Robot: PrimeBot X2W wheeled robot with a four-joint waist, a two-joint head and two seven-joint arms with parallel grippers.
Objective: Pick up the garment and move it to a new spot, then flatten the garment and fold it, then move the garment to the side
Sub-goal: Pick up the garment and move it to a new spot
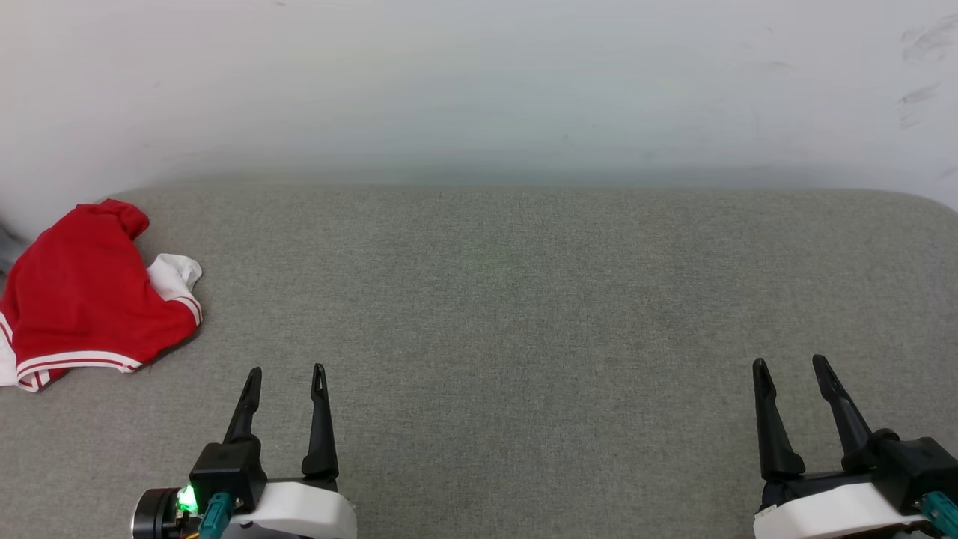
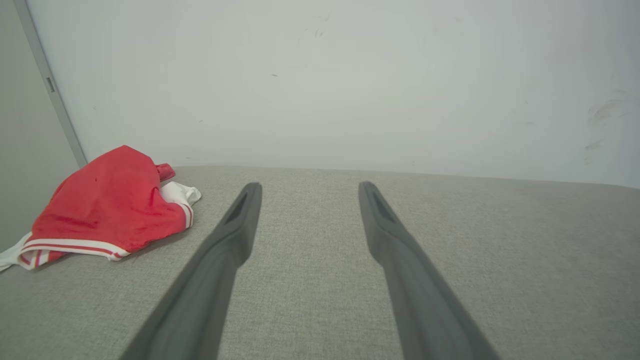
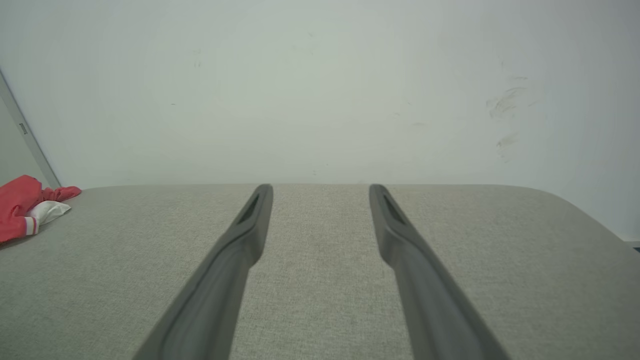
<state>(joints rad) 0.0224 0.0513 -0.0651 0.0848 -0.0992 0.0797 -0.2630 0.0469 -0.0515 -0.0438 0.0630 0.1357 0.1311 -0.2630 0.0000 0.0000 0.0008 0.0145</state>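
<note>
The garment [image 1: 82,299] lies crumpled at the left edge of the grey padded surface [image 1: 524,314], towards its far left corner. My left gripper [image 1: 288,369] and right gripper [image 1: 790,361] hover by the near edge, jaws spread and empty. I judge the left should reach, pinch a raised red fold rather than the flat hem, and lift clear before carrying.

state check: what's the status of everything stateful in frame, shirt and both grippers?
garment: crumpled in a heap at the left edge of the grey surface, not held, not yet flattened or folded.
left gripper: open, empty, apart from the garment.
right gripper: open, empty, far from the garment.
</note>
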